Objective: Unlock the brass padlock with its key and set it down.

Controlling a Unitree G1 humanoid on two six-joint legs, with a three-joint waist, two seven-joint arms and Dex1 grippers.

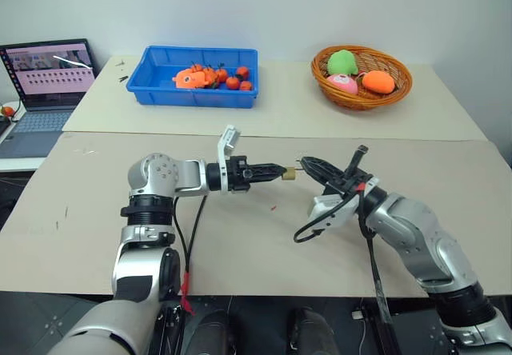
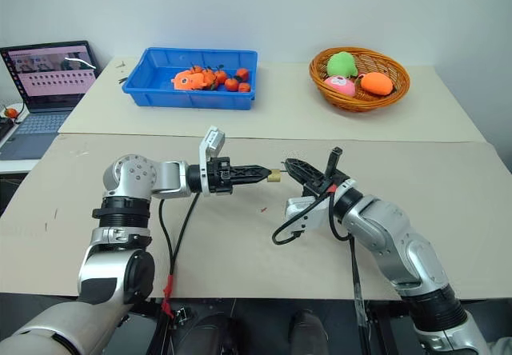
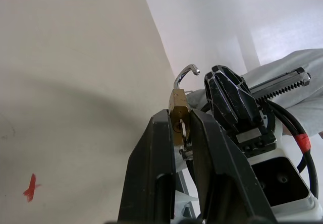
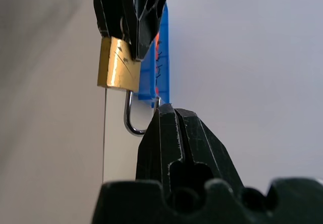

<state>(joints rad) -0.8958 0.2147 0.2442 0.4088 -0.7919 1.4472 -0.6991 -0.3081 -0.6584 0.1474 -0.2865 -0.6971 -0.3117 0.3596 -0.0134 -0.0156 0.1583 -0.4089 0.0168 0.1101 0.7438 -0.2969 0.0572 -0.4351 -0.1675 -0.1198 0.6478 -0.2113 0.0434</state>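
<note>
My left gripper (image 1: 280, 169) reaches level to the right above the table, shut on the body of the brass padlock (image 1: 289, 174). In the left wrist view the padlock (image 3: 178, 108) sits between the two fingertips and its silvery shackle (image 3: 185, 73) curls out past them with one end free. A thin silvery piece (image 3: 185, 135) beside the keyhole may be the key. My right gripper (image 1: 305, 161) is shut and meets the padlock from the right. In the right wrist view its tips (image 4: 166, 110) lie against the shackle (image 4: 132, 123). I cannot tell if they pinch it.
A blue bin (image 1: 160, 83) with orange fruits stands at the back left. A wicker basket (image 1: 400, 83) of plush toys is at the back right, and a laptop (image 1: 48, 75) sits at the far left. A red speck (image 1: 274, 208) lies on the table below the grippers.
</note>
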